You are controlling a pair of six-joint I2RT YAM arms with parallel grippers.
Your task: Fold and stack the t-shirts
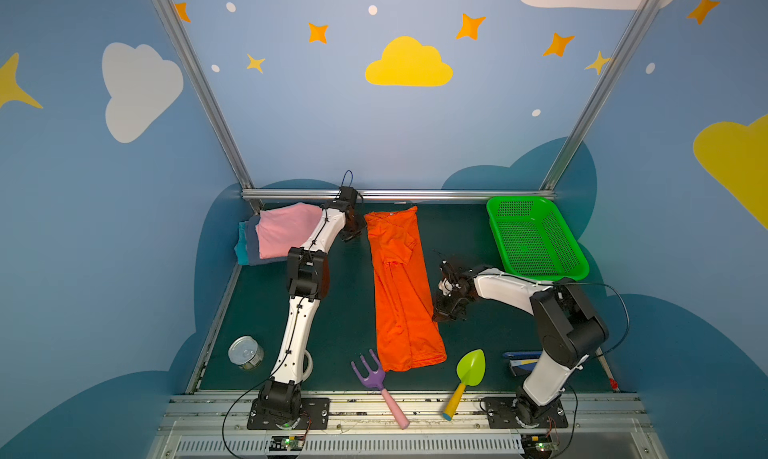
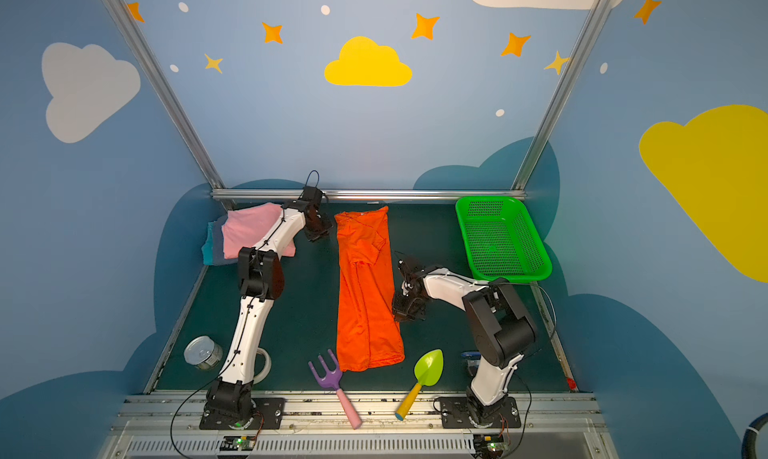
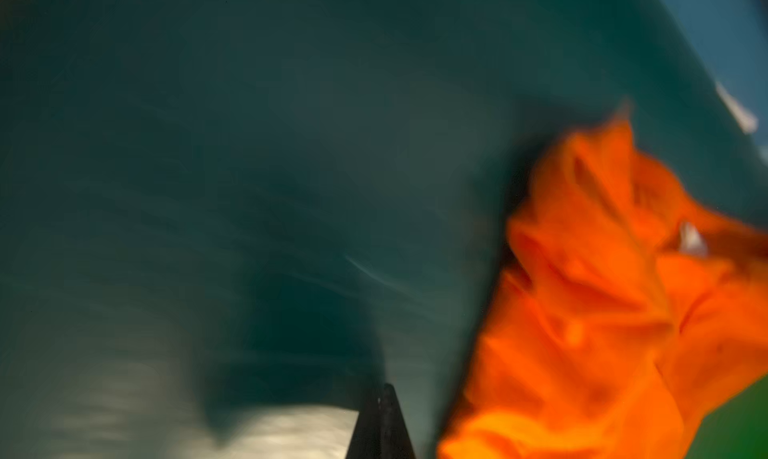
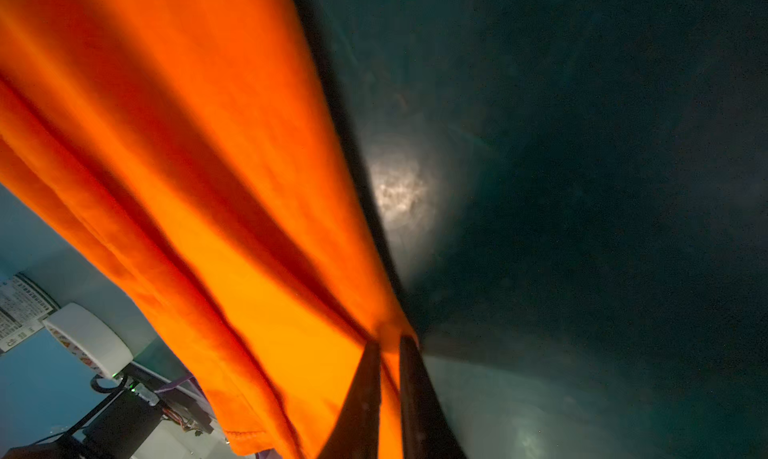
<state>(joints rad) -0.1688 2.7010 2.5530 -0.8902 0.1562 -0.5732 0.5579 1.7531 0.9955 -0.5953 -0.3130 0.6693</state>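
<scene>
While the right arm leans in from its side of the tabletop (image 1: 349,311), the right fingers (image 4: 361,394) are pinching the edge of the orange t-shirt (image 1: 401,286), and the right wrist view shows a bunched bit of orange cloth caught between the two dark tips. That shirt lies in the middle of the tabletop as one long strip folded lengthwise, its collar end toward the back rail and its hem toward the front, with a sleeve turned in over the upper part. Both top views place the pinch on the strip's right-hand edge, a little below its middle. At the collar end the left fingers (image 1: 350,233) are low, just beside the strip's left edge; the left wrist view is badly blurred, but the tips (image 3: 384,428) read as a single dark wedge pressed together over bare tabletop, with the orange cloth off to one side and nothing between them. In the far left corner sits the finished pile, a pink t-shirt (image 1: 282,232) on top of a grey-blue t-shirt (image 1: 252,245) and a teal t-shirt (image 1: 240,249), partly hidden by the left arm. A green basket (image 1: 561,245) stands at the far right, well apart from the orange strip. Along the front lie a tin can (image 1: 246,353), a purple toy rake (image 1: 370,373) close to the hem, and a green toy shovel (image 1: 469,369).
</scene>
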